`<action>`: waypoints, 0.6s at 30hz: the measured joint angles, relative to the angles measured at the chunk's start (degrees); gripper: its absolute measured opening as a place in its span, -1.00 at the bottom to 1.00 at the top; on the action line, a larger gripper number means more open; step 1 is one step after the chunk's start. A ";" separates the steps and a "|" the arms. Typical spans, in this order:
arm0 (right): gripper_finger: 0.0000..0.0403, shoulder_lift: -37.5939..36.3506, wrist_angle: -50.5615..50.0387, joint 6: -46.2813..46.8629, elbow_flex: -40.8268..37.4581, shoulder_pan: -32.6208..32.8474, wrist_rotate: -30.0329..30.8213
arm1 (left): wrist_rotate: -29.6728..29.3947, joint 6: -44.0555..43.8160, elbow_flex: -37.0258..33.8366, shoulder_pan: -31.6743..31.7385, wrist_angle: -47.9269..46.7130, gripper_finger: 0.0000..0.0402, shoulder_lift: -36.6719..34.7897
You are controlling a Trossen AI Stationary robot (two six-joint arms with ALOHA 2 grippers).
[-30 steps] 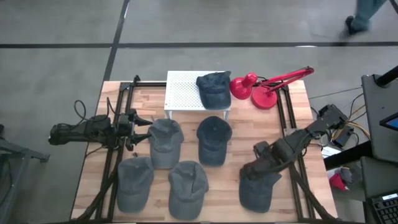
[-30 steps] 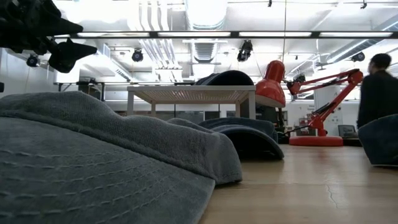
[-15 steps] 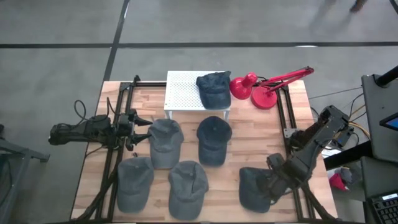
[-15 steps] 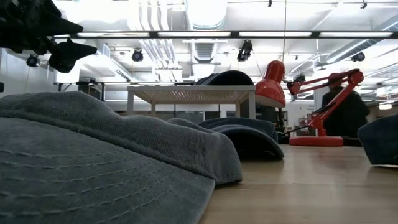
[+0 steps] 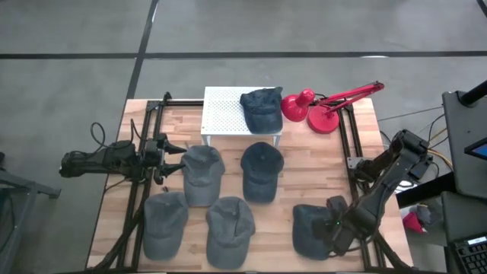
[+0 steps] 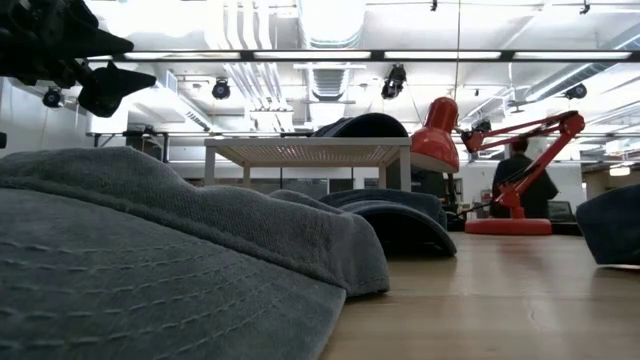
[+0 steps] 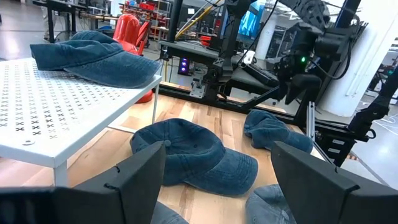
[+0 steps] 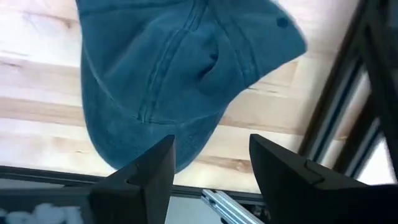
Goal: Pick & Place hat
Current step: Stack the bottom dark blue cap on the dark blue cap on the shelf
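Several blue denim hats lie on the wooden table, crowns up. Another hat rests on a white perforated stand at the far edge. My right gripper hangs open, pointing down, over the near-right hat. In the right wrist view, this hat shows below my right gripper, whose fingers hang over the hat's edge and the wood beside it, without touching. My left gripper waits open and level at the table's left, and the left wrist view looks between its fingers.
A red desk lamp stands at the far right beside the stand. Black frame rails run along both sides of the table, one close to my right gripper. A person stands in the room beyond the table.
My right gripper has moved toward the table's near right corner and down, rolling about its own axis, from above the near-right hat's far part. Its fingers stay open. The hats have kept still.
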 joint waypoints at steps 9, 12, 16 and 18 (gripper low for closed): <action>-0.01 0.04 8.96 3.15 -7.37 0.00 0.17 | 0.00 0.00 -0.01 0.00 0.01 0.47 0.01; -0.01 0.04 9.64 3.74 -9.00 0.00 0.23 | 0.00 0.00 0.00 0.00 0.01 0.47 0.00; -0.01 0.04 9.59 3.87 -9.75 -0.37 -0.39 | 0.01 0.00 -0.01 0.00 -0.01 0.47 0.00; -0.01 0.04 9.55 4.00 -10.08 -0.45 -0.39 | 0.00 0.00 -0.01 0.00 0.01 0.47 0.00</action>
